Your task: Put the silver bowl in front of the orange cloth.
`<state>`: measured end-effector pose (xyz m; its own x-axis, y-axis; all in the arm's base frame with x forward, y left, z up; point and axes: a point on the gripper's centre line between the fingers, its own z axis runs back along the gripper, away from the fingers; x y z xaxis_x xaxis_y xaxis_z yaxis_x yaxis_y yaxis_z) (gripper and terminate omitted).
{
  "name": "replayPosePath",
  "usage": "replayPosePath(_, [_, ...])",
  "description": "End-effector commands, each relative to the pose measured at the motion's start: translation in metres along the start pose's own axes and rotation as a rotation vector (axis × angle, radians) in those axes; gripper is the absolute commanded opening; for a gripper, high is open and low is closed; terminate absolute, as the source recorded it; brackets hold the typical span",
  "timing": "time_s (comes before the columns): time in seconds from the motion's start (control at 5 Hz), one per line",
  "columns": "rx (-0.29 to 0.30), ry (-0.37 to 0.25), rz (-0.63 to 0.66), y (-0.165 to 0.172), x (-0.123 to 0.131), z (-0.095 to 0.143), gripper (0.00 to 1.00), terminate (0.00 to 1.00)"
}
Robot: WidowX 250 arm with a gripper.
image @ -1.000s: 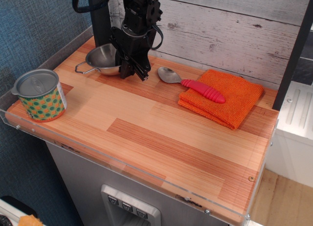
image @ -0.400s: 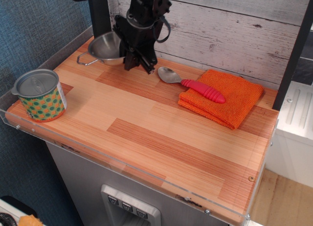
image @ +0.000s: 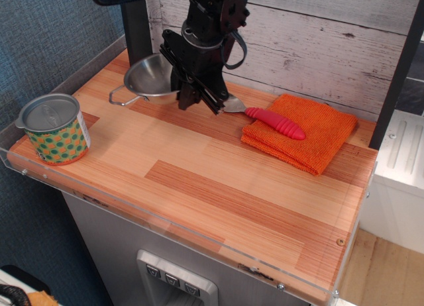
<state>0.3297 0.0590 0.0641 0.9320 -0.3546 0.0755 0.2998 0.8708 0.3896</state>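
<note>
We see a shiny round stainless-steel bowl (image: pixel 151 76) raised off the striped wooden tabletop (image: pixel 218 180) at its rear left, tilted so that its open mouth faces up and toward the front left. One thin wire loop handle juts from its rim toward the front left, so the bowl's handle axis runs from front left to rear right. The black claw (image: pixel 199 101) of the robot arm is clamped on the bowl's right rim, its fingers pointing down over the tabletop.

To the right lies a bright orange folded square cloth of ribbed fabric (image: pixel 308 134), well apart from the bowl, one corner pointing to the front. A metal spoon with a pink ribbed handle (image: pixel 268 119) rests with its handle on the cloth's left part; its bowl end lies on the wood, partly hidden behind the claw.

At the front left corner stands a lidded metal can (image: pixel 54 128) with a label of orange and green dots; we read no writing on it.

A clear plastic rim edges the tabletop. Behind it stands a whitewashed plank wall (image: pixel 318 41); at left we see a blue textured wall (image: pixel 46 34).
</note>
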Motion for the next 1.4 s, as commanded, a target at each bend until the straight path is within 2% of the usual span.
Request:
replayPosePath(0.0, [-0.025, -0.074, -0.073, -0.045, -0.01, 0.033, 0.0, 0.0])
replayPosePath(0.2, [-0.023, -0.077, -0.19, -0.079, -0.011, 0.03, 0.0, 0.0])
replayPosePath(0.6, [-0.007, -0.098, -0.338, -0.13, -0.02, 0.033, 0.0, 0.0])
replayPosePath(0.8, [-0.054, -0.118, -0.406, -0.146, -0.026, 0.033, 0.0, 0.0])
replayPosePath(1.2, [-0.073, -0.151, -0.479, -0.165, -0.036, 0.037, 0.0, 0.0])
